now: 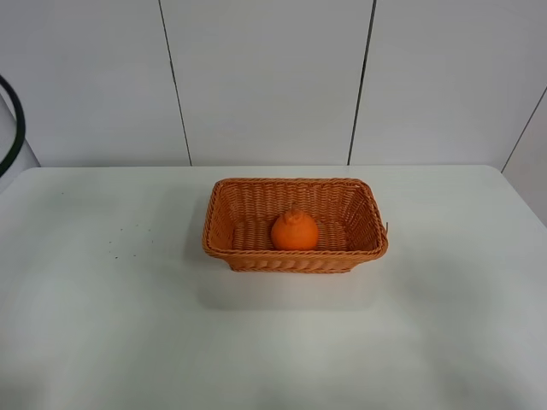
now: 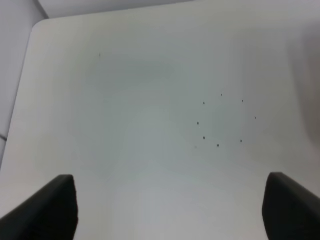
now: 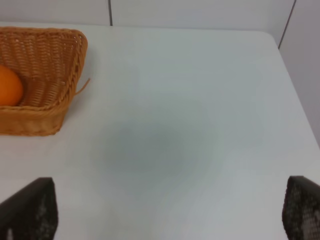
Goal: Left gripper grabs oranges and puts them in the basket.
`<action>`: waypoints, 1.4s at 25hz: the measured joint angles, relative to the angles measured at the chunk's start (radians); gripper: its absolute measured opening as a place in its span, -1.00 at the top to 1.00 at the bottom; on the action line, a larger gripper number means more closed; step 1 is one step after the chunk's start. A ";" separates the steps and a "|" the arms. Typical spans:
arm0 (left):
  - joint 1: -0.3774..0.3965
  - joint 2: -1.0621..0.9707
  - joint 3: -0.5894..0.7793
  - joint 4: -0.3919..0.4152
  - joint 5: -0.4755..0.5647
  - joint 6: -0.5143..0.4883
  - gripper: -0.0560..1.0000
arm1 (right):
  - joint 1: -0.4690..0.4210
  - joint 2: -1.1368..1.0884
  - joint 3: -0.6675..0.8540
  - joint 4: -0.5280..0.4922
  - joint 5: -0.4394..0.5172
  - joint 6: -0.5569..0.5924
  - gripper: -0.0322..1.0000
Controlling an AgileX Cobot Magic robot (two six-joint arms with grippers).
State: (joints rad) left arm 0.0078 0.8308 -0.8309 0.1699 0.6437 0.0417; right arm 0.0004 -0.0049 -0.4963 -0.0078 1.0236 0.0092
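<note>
The orange (image 1: 295,231) lies inside the woven wicker basket (image 1: 224,202) at the middle of the white table. The right wrist view also shows the orange (image 3: 9,86) in the basket (image 3: 70,60). Neither gripper shows in the exterior high view. My left gripper (image 2: 170,210) is open and empty over bare table, its two black fingertips (image 2: 47,207) far apart, away from the basket. My right gripper (image 3: 170,212) is open and empty, off to the basket's right.
The white table (image 1: 128,325) carries a few small dark specks (image 2: 220,122) on its left part. A black cable loop (image 1: 15,124) shows at the far left edge. White wall panels stand behind the table.
</note>
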 joint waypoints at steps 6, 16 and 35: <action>0.000 -0.215 0.111 0.000 0.022 -0.042 -0.72 | 0.000 0.000 0.000 0.000 0.000 0.000 -0.41; 0.000 -0.549 0.216 0.000 0.068 -0.070 -0.71 | 0.000 0.000 0.000 0.000 0.000 0.000 -0.41; 0.000 -0.837 0.245 -0.034 0.262 -0.082 -0.71 | 0.000 0.000 0.000 0.000 0.000 0.000 -0.41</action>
State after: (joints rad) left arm 0.0078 -0.0062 -0.5863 0.1360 0.9058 -0.0400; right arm 0.0004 -0.0049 -0.4963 -0.0078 1.0236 0.0092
